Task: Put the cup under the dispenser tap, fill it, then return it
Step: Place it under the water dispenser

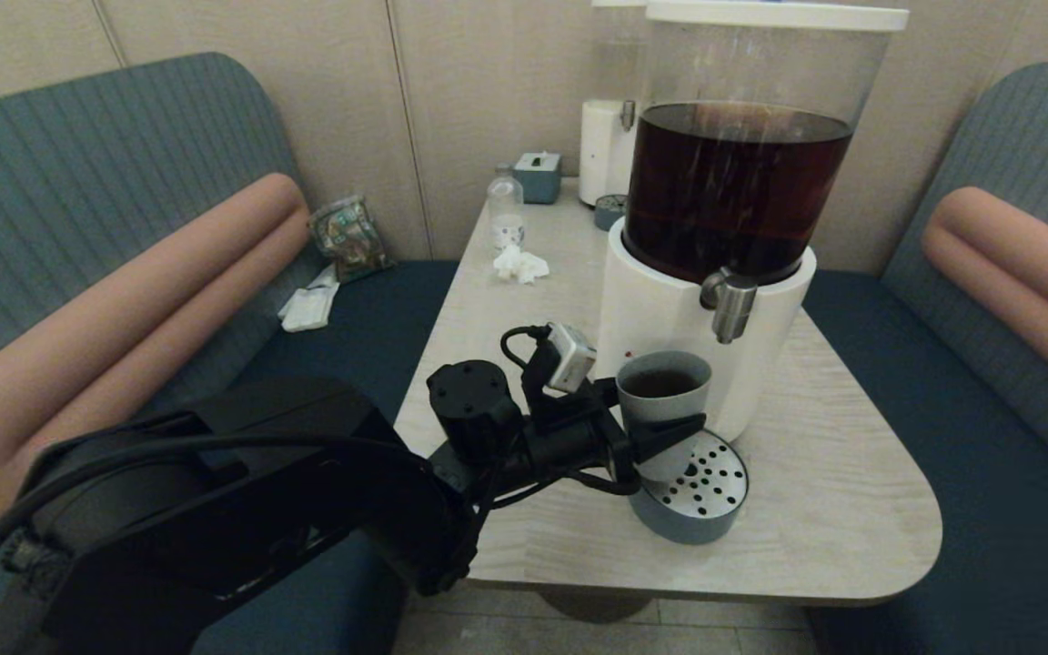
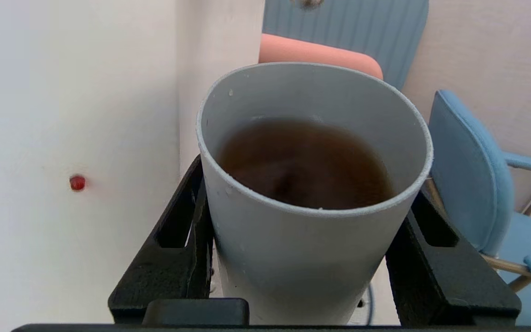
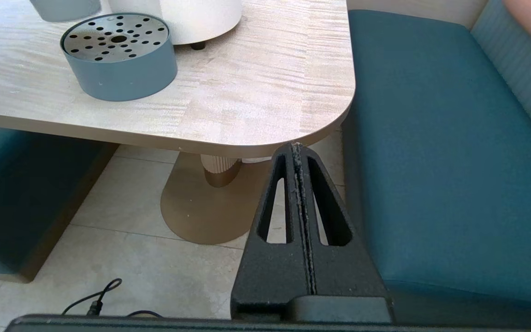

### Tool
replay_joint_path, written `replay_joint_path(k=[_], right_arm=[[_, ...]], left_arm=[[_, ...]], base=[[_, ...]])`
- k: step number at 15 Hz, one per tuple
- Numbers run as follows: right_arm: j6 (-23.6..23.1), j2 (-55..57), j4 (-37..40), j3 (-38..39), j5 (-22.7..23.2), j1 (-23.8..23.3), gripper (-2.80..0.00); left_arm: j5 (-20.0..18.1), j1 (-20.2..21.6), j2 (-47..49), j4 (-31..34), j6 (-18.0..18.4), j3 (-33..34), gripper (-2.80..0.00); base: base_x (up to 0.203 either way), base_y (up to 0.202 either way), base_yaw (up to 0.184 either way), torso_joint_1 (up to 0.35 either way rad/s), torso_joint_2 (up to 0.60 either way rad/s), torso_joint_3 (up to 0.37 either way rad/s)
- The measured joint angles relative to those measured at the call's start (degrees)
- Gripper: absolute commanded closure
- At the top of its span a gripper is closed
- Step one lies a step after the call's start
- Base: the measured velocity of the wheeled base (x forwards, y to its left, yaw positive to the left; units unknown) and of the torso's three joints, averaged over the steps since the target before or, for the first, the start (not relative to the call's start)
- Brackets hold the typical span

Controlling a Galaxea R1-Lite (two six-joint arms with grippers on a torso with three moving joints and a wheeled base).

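Head overview; two close wrist views

My black left gripper (image 1: 660, 428) clasps the grey-blue cup (image 1: 663, 391) of brown liquid; drip tray (image 1: 697, 509) blue-grey, perforated steel.

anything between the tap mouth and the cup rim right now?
Nothing: head view shows a bare gap between the dispenser tap and the cup, gripped by the left pincer, no stream running.

The left arm reached forward from the lower left over the table's near edge, its left gripper (image 1: 660, 414) level, jaws clamped on either side of the cup (image 1: 663, 393). The right gripper (image 3: 298, 152) (jaws pressed flat together) hung low beside the table, parked.
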Motion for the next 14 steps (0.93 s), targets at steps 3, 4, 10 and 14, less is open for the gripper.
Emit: replay_joint_path(k=[3,4,10,14], right_arm=[[0.0,0.0,0.0,0.0,0.0,0.0,0.00],[0.0,0.0,0.0,0.0,0.0,0.0,0.00],[0.0,0.0,0.0,0.0,0.0,0.0,0.00],[0.0,0.0,0.0,0.0,0.0,0.0,0.00]], left_arm=[[-0.1,-0.8,1.6,0.0,0.0,-1.6,0.00],[-0.1,-1.1,2.1,0.0,0.0,-2.1,0.00],[0.0,-1.7,4.0,0.0,0.0,-3.9,0.00],[-0.1,-1.7,5.0,0.0,0.1,-5.2,0.00]], base=[[0.000,0.000,0.000,0.000,0.00,0.000],[0.000,0.000,0.000,0.000,0.00,0.000],[0.000,0.000,0.000,0.000,0.00,0.000],[0.000,0.000,0.000,0.000,0.00,0.000]])
